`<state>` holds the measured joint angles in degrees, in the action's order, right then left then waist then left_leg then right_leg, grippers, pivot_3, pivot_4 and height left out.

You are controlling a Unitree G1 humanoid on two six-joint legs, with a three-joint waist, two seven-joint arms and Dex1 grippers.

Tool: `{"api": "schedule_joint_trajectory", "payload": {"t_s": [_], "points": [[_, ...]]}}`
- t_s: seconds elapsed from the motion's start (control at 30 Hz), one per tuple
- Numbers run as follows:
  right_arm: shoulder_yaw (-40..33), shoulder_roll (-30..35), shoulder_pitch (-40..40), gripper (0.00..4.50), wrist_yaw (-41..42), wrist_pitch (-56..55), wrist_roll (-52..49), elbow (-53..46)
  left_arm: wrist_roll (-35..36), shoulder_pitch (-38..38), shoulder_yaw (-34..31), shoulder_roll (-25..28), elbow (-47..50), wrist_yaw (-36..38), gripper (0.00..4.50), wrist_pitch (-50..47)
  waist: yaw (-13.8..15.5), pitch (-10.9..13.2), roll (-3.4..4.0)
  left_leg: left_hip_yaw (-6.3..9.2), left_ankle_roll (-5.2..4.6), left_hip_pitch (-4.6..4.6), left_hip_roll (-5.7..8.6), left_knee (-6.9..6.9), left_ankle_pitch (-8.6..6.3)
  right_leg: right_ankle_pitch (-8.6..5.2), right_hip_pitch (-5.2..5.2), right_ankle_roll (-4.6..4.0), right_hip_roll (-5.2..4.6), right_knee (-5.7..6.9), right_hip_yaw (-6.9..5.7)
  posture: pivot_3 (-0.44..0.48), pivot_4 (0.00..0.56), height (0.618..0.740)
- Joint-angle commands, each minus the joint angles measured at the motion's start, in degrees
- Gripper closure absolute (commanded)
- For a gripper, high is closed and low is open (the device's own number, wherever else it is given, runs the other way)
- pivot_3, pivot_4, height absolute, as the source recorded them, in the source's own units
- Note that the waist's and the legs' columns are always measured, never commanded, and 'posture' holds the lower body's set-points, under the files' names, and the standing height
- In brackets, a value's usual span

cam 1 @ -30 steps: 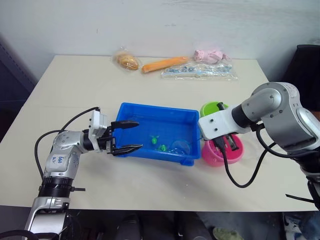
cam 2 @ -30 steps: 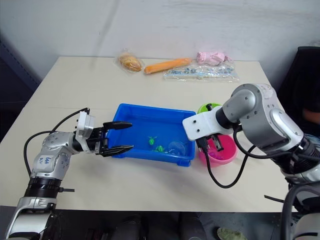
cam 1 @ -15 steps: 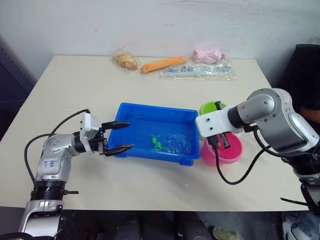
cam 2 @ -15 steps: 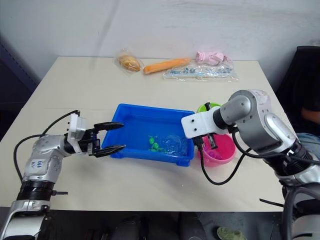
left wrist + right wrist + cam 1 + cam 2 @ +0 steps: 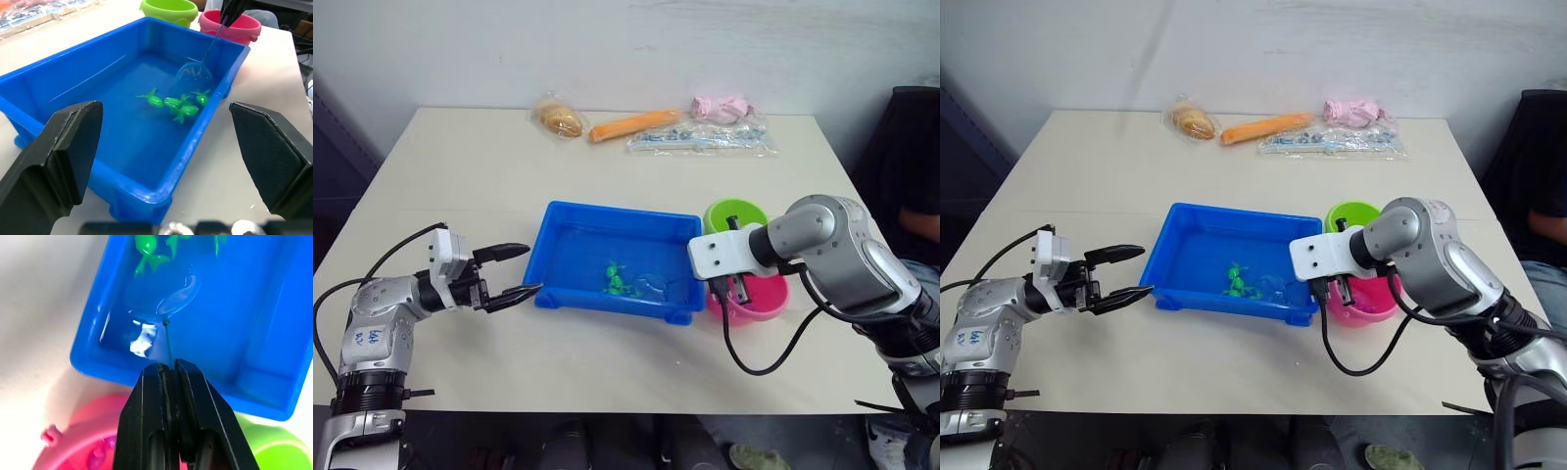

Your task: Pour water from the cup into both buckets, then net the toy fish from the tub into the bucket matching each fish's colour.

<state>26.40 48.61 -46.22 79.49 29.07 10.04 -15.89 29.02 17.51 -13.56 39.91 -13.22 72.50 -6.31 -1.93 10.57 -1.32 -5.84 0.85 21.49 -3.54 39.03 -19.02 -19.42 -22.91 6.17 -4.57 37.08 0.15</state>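
Note:
The blue tub (image 5: 570, 243) sits mid-table with water and several green toy fish (image 5: 172, 103) in it. My left gripper (image 5: 530, 268) is open and empty, just off the tub's left end. My right gripper (image 5: 168, 366) is shut on the thin handle of the net (image 5: 194, 75), over the pink bucket (image 5: 766, 299). The net's ring is dipped in the water next to the fish. The green bucket (image 5: 736, 214) stands just behind the pink one. Pink fish (image 5: 97, 455) lie inside the pink bucket. The cup is out of view.
Along the table's far edge lie a bagged bread roll (image 5: 559, 118), a carrot (image 5: 631, 125), a pink toy (image 5: 721, 108) and a plastic packet (image 5: 703, 140). A black cable (image 5: 759, 364) loops from my right wrist. A person's arm (image 5: 920, 221) shows at the right edge.
My left gripper has drawn back left from around the tub's left wall to clear of it, still open. My right gripper shifted slightly left, moving the net's ring closer to the fish.

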Motion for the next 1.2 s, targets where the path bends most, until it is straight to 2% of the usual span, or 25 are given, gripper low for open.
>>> {"api": "schedule_joint_trajectory", "payload": {"t_s": [0.03,0.67,1.2], "points": [[-1.59,-1.42,-0.04,4.50,0.24,2.32,-2.74,-1.46,1.79,0.54,-0.86,1.17,4.01,0.15,0.04,-1.49,0.01,0.00,0.00,0.00,0.00,0.00,0.00,0.00,0.00,0.00,0.00,0.00,0.00,0.00,0.00,0.000,0.150,0.740],[-5.38,-2.56,-3.86,4.50,-0.41,7.82,-10.70,5.54,1.00,3.80,1.49,0.75,8.65,-1.99,0.04,-5.50,-0.02,0.00,0.00,-0.09,-0.01,0.02,-0.02,-0.01,-0.04,0.00,-0.07,0.00,0.07,-0.01,0.03,0.000,0.150,0.740],[-9.91,-3.16,-2.19,4.50,-3.88,8.78,-17.20,10.51,0.76,3.82,1.79,0.45,8.47,-2.60,0.04,-5.00,0.03,0.00,0.00,-0.13,-0.01,0.06,-0.02,-0.01,-0.04,0.00,-0.13,0.00,0.06,-0.01,0.05,0.000,0.150,0.740]]}}
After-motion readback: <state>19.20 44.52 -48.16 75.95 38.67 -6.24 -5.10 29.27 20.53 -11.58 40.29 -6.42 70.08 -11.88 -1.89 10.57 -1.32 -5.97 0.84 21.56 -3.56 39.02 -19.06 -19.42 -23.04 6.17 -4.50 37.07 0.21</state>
